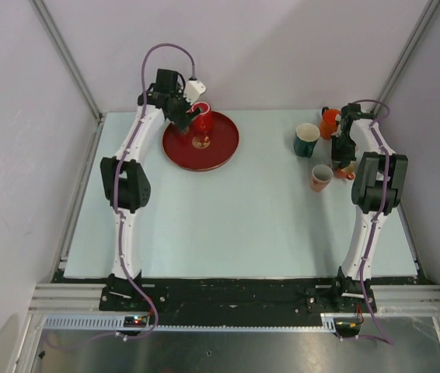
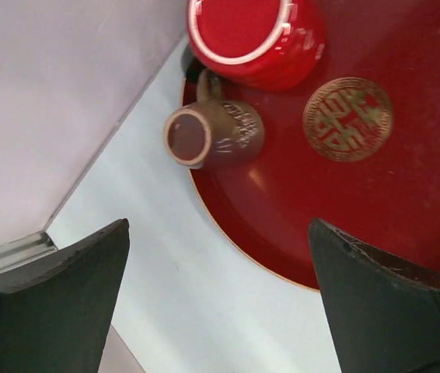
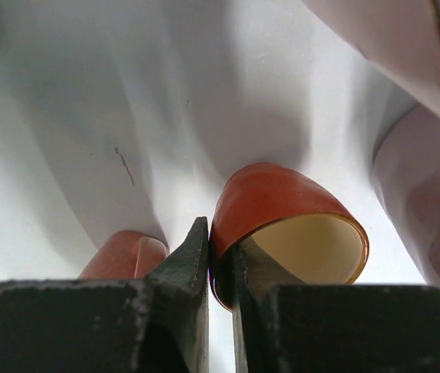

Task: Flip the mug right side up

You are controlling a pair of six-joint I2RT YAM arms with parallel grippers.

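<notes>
The mug (image 3: 282,194) is orange-red with a cream inside, and its opening is tilted toward the right wrist camera. Its handle (image 3: 130,252) sticks out to the right. My right gripper (image 3: 218,233) is shut on the mug's wall, one finger outside and one inside the rim. In the top view this mug (image 1: 347,174) sits toward the back at the table's right side, under the right gripper (image 1: 346,165). My left gripper (image 1: 183,116) hangs open over the far left edge of the red plate (image 1: 220,148), holding nothing.
A red mug (image 2: 255,35) and a small brown mug (image 2: 216,136) stand on the red plate (image 2: 375,202). Near the right arm are a green mug (image 1: 306,140), a pale pink mug (image 1: 321,178) and another orange mug (image 1: 330,123). The back wall is close behind.
</notes>
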